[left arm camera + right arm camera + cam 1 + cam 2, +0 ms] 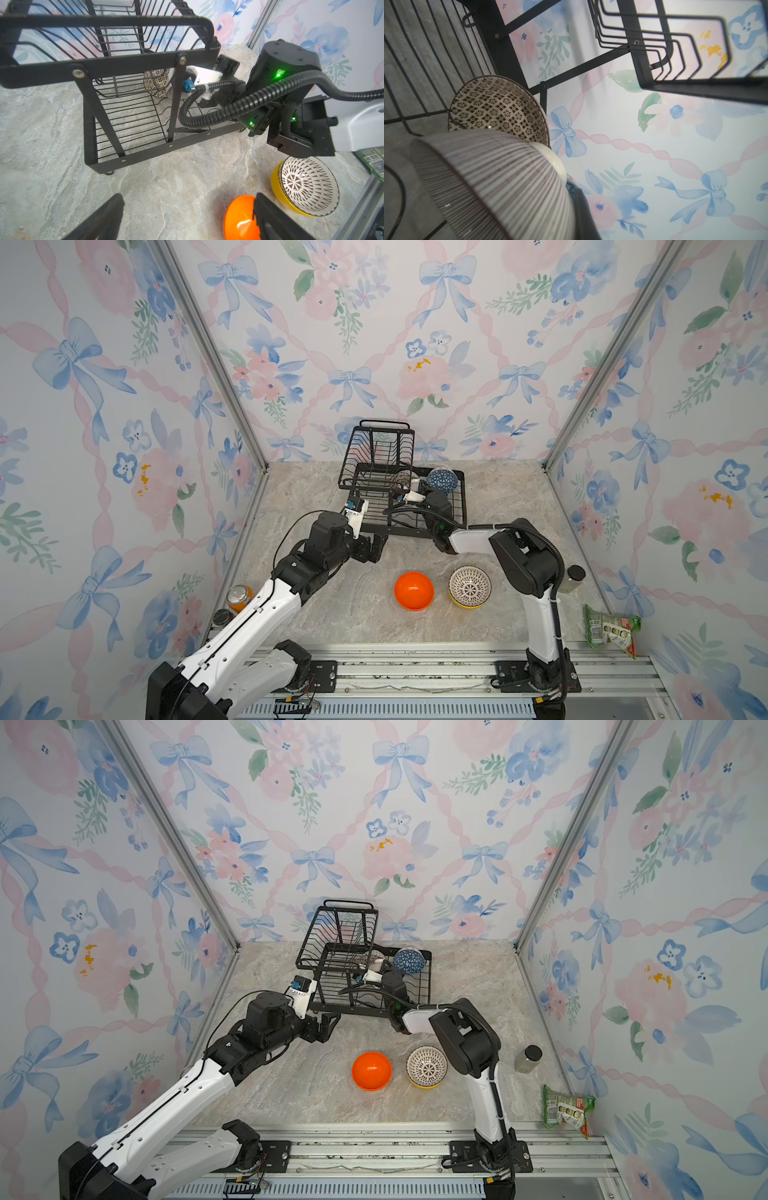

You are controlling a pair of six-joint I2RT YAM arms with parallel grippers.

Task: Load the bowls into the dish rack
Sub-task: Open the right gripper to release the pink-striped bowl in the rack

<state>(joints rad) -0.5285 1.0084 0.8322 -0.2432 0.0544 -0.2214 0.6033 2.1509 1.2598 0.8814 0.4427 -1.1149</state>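
Bowls (pixel 413 591) before the dish rack (pixel 382 430)

We have two top views from high up at the front, side by side, both looking down & back over the table (pixel 332 614) to the rear wall. They share nearly the whole scene, w/ the dish rack (pixel 376 488) far off, mid-frame. The left wrist cam sits just behind the left claw (pixel 189 199), low & close, facing past its tips. Ahead of that claw it catches the rack's near corner, the right arm & the orange bowl (pixel 236 220), all shared w/ both top views. The right wrist cam sits behind the right claw (pixel 571 207), inside the rack. It is v. close on the pink-striped bowl (pixel 488 182), w/ the floral-lattice bowl (pixel 496 108) & wallpaper beyond.
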